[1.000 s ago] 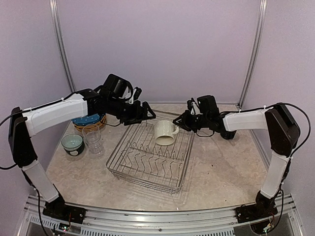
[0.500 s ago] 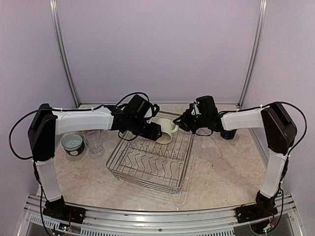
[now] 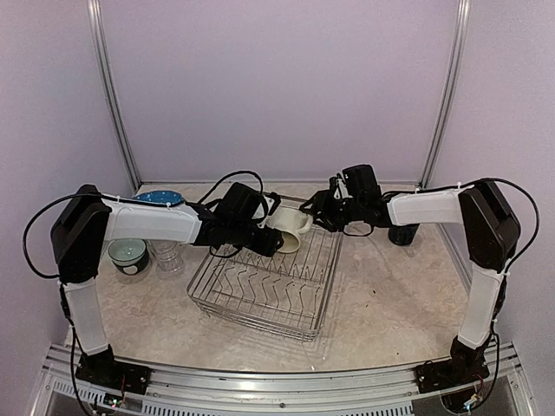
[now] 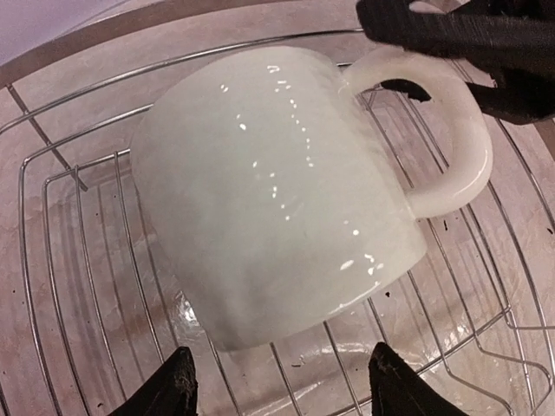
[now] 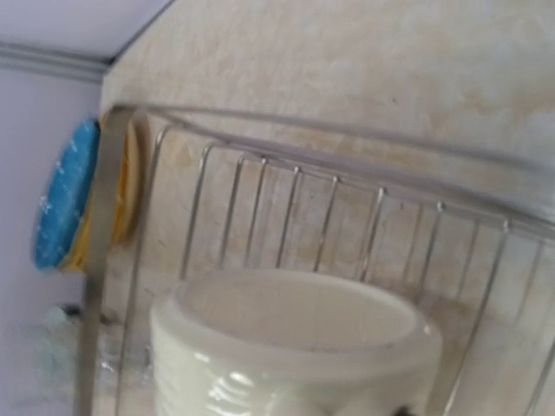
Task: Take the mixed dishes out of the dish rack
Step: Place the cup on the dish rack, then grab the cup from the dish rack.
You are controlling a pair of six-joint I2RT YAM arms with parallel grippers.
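Observation:
The cream mug (image 3: 291, 230) lies tilted on its side at the far end of the wire dish rack (image 3: 253, 317), handle toward the right. My left gripper (image 3: 270, 243) is open just short of the mug's body (image 4: 277, 191), its tips (image 4: 284, 392) spread below it without touching. My right gripper (image 3: 314, 211) is at the handle; its black fingers (image 4: 451, 30) lie on either side of the handle's top. I cannot see whether they clamp it. The right wrist view shows the mug's base (image 5: 295, 334) close below.
Blue and yellow plates (image 3: 160, 198) are stacked at the back left, also seen edge-on as plates (image 5: 62, 195). A teal-and-white bowl (image 3: 127, 253) and clear tumblers (image 3: 166, 256) stand left of the rack. A dark mug (image 3: 403, 234) sits behind my right arm.
My left arm has moved lower at the mug, uncovering the plates. The right gripper stays at the handle, shifted slightly; the mug has hardly moved.

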